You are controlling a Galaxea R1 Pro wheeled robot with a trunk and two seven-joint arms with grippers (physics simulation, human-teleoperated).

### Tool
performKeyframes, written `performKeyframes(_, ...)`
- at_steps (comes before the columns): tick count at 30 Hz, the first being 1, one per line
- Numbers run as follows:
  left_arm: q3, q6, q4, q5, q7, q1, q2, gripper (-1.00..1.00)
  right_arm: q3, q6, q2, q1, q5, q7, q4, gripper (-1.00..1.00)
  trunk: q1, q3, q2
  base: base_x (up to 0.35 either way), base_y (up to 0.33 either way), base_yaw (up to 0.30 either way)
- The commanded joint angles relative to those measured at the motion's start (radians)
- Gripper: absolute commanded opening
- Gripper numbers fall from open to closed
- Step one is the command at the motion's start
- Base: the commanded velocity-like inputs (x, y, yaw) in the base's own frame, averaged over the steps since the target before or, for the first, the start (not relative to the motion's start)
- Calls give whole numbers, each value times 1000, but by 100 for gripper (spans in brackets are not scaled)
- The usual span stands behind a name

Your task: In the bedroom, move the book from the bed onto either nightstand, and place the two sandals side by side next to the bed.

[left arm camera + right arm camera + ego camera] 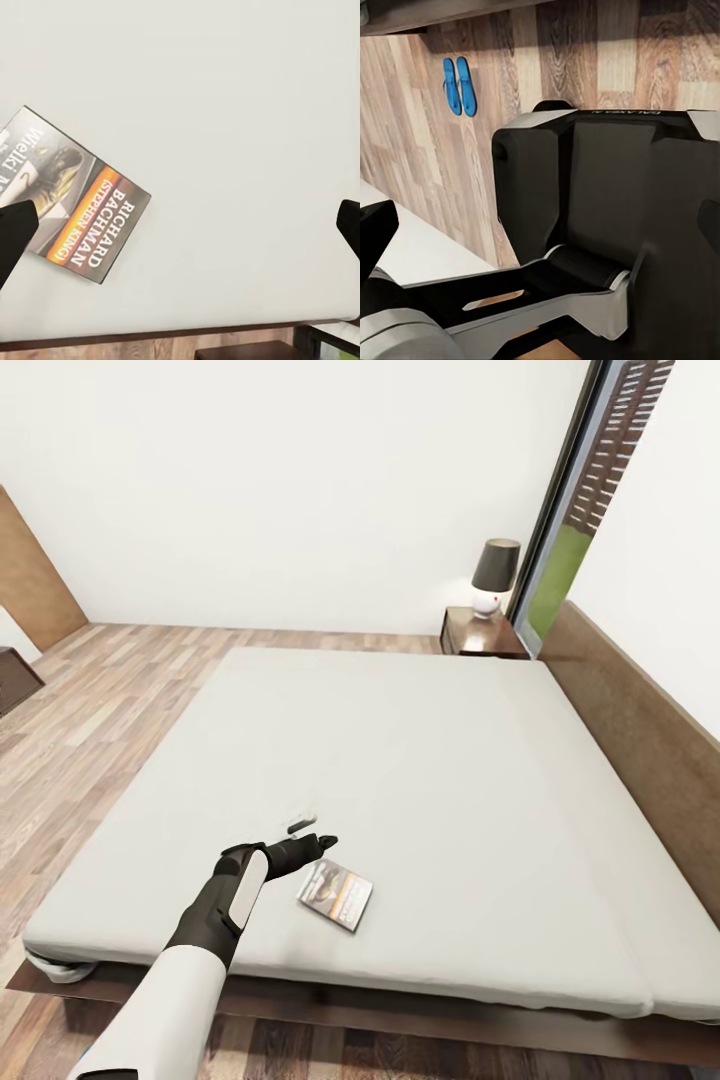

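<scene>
The book (336,895) lies flat on the bed's light mattress (420,760), near its front edge. It has a grey-dark cover with an orange band. My left gripper (312,833) hovers just left of the book and above it, open. In the left wrist view the book (71,199) sits close to one dark fingertip (13,232), and the other fingertip (349,225) is far across bare mattress. The two blue sandals (459,85) lie side by side on the wooden floor. My right gripper (540,232) hangs open over my own dark base. The nightstand (478,633) stands at the bed's far right corner.
A lamp (495,575) with a dark shade stands on the nightstand. The brown headboard (640,730) runs along the bed's right side. Wooden floor (90,710) stretches to the bed's left. A dark cabinet corner (15,675) shows at the far left.
</scene>
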Motion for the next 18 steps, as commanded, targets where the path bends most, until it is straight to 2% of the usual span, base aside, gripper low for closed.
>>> performKeyframes(1,5,7,-1,0,-5,-1,-1,100,-4,10,0,0,-5,4,0,100,0,-3,-2,0,0,63)
performKeyframes(9,5,7,-1,0,-5,-1,-1,100,-5,12,-1,0,-6,7,0,100,0,-15,-2,0,0,40)
performKeyframes(18,5,7,-1,0,-6,-1,-1,100,-5,11,-2,0,-6,8,0,100,0,-29,-2,0,0,-70)
